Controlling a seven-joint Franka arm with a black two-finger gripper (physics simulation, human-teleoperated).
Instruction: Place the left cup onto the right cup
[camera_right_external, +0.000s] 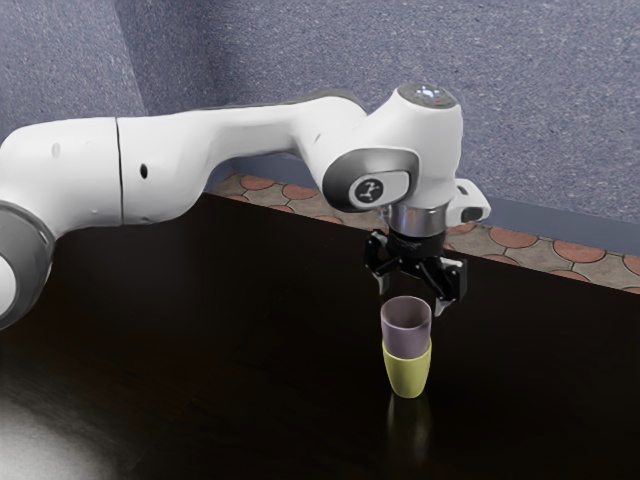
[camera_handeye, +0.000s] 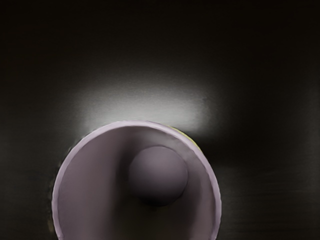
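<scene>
**Stack looks done, claw apart above it.**
The white jointed robot arm (camera_right_external: 200, 175) reaches in from the exterior view's left over the dark glossy table (camera_right_external: 200, 350). Its black two-finger claw (camera_right_external: 415, 290) hangs with fingers spread, clamped on nothing. Directly under it the matte mauve tapered cup (camera_right_external: 406, 322) sits upright, nested in the matte yellow-green tapered cup (camera_right_external: 408, 372), which stands on the table right of centre. The fingertips sit just above and to either side of the mauve rim; contact is too close to call. In the wrist view the mauve cup (camera_handeye: 100, 200) shows its open mouth below the hand, with a yellow-green sliver (camera_handeye: 187, 137) at its rim. My read is that placement is complete and only lifting clear remains.
</scene>
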